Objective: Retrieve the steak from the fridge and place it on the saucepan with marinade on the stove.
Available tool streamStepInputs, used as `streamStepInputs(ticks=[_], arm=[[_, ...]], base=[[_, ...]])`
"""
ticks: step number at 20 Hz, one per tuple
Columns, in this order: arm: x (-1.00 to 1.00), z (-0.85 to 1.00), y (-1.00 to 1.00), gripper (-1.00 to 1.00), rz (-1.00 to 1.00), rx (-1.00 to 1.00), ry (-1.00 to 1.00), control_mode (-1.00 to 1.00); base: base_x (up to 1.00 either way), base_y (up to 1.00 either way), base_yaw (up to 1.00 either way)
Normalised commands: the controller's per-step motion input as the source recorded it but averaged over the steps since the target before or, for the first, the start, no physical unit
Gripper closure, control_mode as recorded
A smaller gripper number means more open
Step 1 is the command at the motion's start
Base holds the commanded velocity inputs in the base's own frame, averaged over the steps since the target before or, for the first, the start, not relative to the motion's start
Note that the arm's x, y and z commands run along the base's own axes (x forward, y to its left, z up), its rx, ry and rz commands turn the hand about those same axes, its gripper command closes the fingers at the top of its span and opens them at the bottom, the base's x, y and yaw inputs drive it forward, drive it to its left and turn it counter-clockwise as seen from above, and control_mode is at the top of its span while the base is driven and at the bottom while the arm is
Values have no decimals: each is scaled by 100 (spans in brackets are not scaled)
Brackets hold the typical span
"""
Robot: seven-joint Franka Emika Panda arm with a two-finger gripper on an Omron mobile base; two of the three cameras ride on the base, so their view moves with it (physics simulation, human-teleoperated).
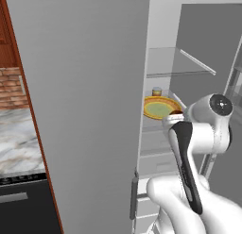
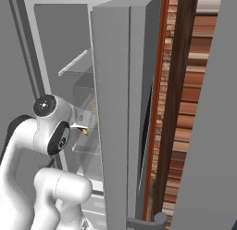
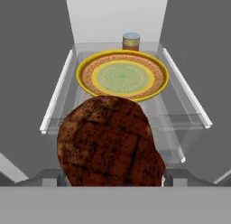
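Fridge [image 1: 85, 87] door's wide open, yellow plate [image 3: 122, 75] sits bare on the glass shelf [image 3: 176, 105] by a small jar [image 3: 131, 41], and the tool [image 3: 110, 178] is clamped on the steak [image 3: 108, 142] just off the plate.

The steak [image 3: 108, 142] looks rough and charred, the yellow plate [image 3: 85, 74] glossy like glazed ceramic, the shelf [image 3: 180, 105] clear glass, and the fridge [image 1: 85, 87] door matt grey.
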Motion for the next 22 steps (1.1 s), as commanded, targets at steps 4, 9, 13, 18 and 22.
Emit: streamStepInputs(ticks=[4, 9, 13, 18, 22], arm=[[-72, 43, 21, 100, 0, 2, 14, -100], [-75, 44, 18, 100, -2, 1, 16, -100], [-63, 38, 12, 100, -3, 1, 14, -100], [-42, 42, 4, 100, -4, 2, 15, -100], [-40, 24, 0, 100, 0, 2, 13, -100]], base=[[0, 0, 0], [0, 0, 0], [0, 0, 0], [0, 0, 0], [0, 0, 0]])
